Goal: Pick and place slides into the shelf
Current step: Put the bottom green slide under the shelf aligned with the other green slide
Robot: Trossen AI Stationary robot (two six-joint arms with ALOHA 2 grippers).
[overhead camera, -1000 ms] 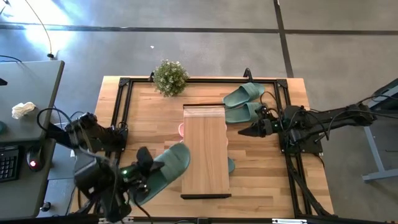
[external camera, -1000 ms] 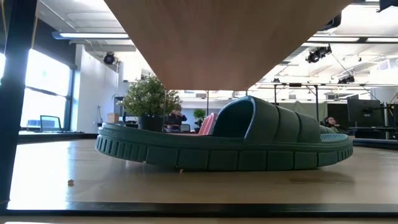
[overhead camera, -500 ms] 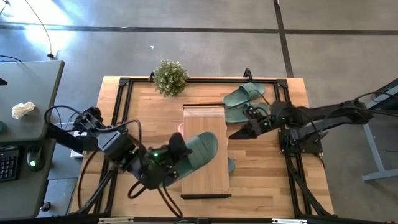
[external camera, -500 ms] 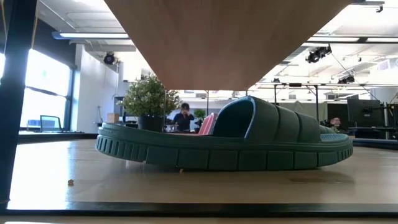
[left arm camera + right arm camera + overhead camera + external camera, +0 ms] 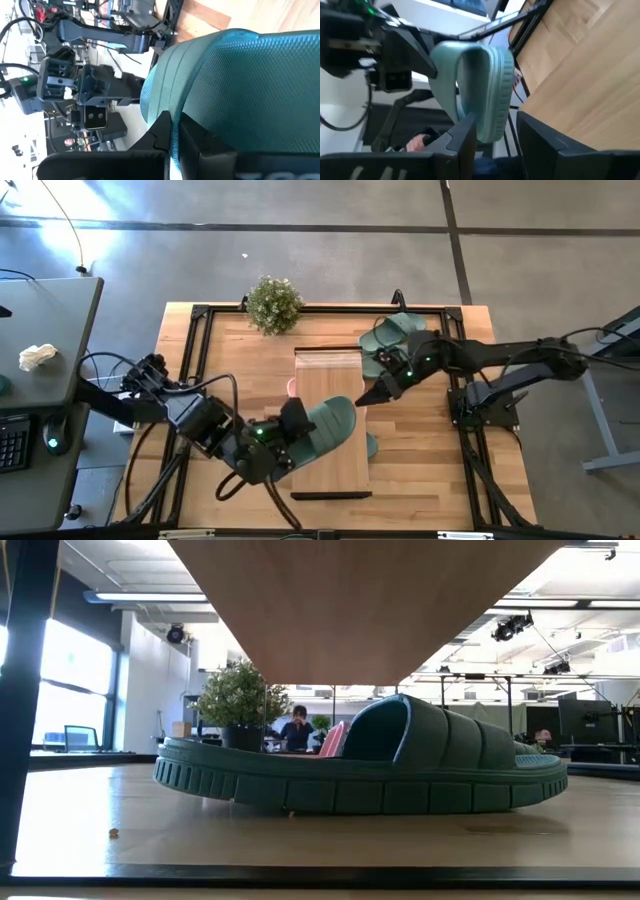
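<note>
My left gripper [image 5: 288, 428] is shut on a sage-green slide [image 5: 325, 423] held over the near half of the light-wood shelf [image 5: 326, 372]. My right gripper [image 5: 367, 397] is open at the slide's toe end, which shows between its fingers in the right wrist view [image 5: 487, 100]; I cannot tell whether they touch it. Two more green slides [image 5: 392, 332] lie on the table at the far right, partly under the right arm. Another green slide [image 5: 360, 775] lies sole-down on the table under the shelf, with a pink slide [image 5: 335, 738] behind it. My left gripper pinches the edge of the slide's strap between its two fingers, one on each face. The fingers come slanting down from the table's near left. The slide reaches out from the fingers over the shelf top, roughly sole-down.
A small potted plant [image 5: 273, 303] stands at the table's far edge, left of the shelf. The table's black frame bars [image 5: 195, 350] run along its edges. A desk with a keyboard stands off the table's left. People show in the room behind.
My left gripper has carried the green slide from the table's near left, up and toward the right, over the shelf top. My right gripper has gone toward the table's left, up to the slide's toe end.
</note>
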